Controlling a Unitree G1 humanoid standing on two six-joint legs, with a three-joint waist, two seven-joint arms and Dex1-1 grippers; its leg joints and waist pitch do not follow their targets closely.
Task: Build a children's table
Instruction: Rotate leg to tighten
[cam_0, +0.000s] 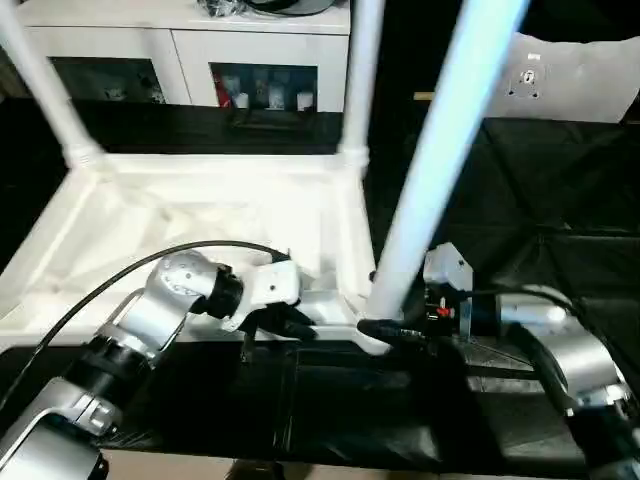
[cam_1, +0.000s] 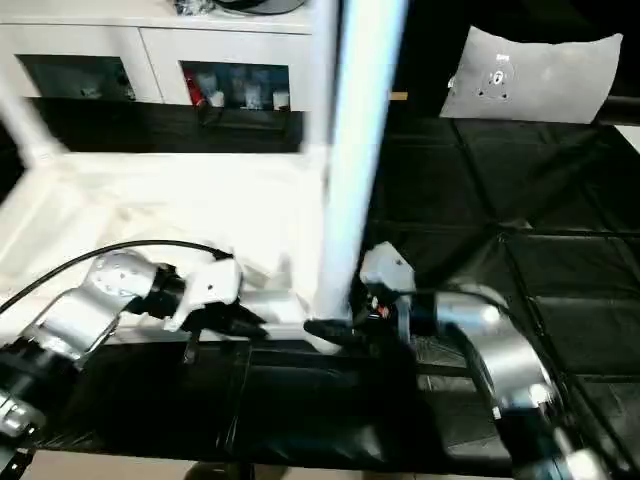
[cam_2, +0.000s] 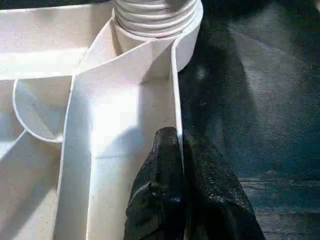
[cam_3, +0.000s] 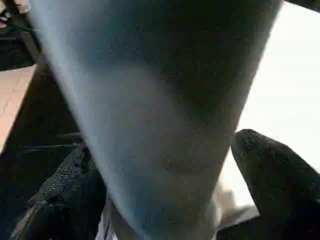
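Left gripper (cam_2: 177, 165) is pinched on the near rim of the tabletop (cam_0: 200, 215), one black finger inside the thin white wall and one outside it, just beside the near right corner socket (cam_2: 157, 22). Right gripper (cam_0: 385, 330) is closed around the base of a leg (cam_0: 435, 170), its two fingers (cam_3: 272, 175) pressed against opposite sides of the tube where it enters that socket. This leg is seen tilted, leaning away to the right as it rises.

The tabletop is laid upside down on the black mat (cam_0: 520, 190), ribbed underside up. Two further legs are seated upright in the far sockets: one at the far left corner (cam_0: 45, 85), one at the far right corner (cam_0: 360, 75). A white cabinet (cam_0: 190, 45) with dark openings is seen beyond the far edge of the mat.
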